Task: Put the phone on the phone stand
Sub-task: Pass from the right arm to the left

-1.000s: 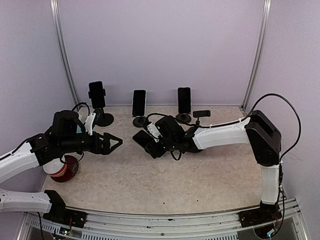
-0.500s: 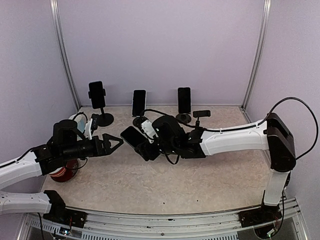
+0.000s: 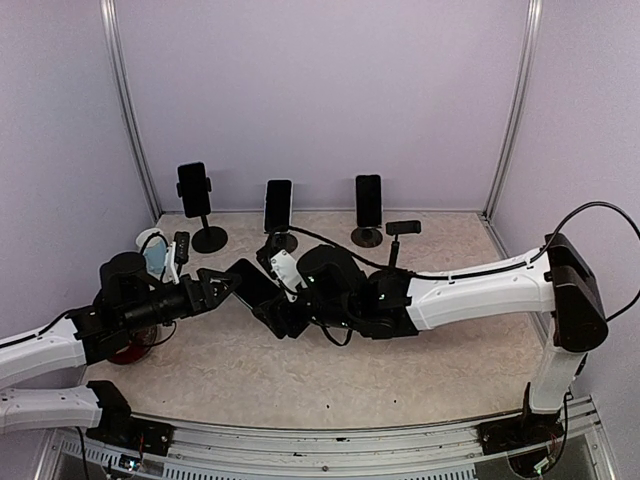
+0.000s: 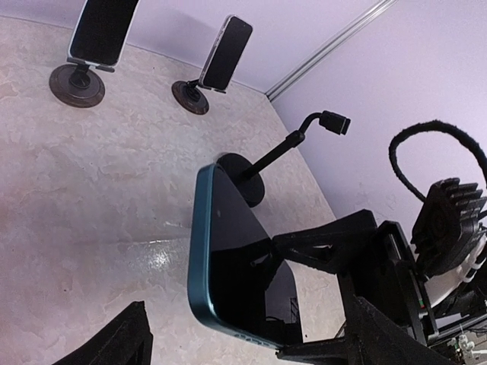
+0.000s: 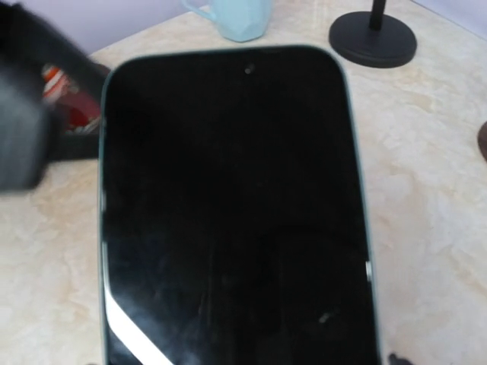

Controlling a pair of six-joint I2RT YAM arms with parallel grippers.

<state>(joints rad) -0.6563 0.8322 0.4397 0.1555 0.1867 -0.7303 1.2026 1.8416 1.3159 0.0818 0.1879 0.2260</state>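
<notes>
I counted three docked phones (image 3: 193,188) (image 3: 278,205) (image 3: 368,200) at 12 o'clock and one lifted phone (image 3: 252,284) near centre, four in all. There were four stands (image 3: 209,240) (image 3: 283,240) (image 3: 366,237) (image 3: 404,227), the one at 1 o'clock empty, and two cups (image 3: 152,250) (image 3: 135,348) at 9 o'clock, one blue, one red.

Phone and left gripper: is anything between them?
Nothing. The left wrist view shows only bare table between the open left gripper and the phone that the right gripper holds.
</notes>
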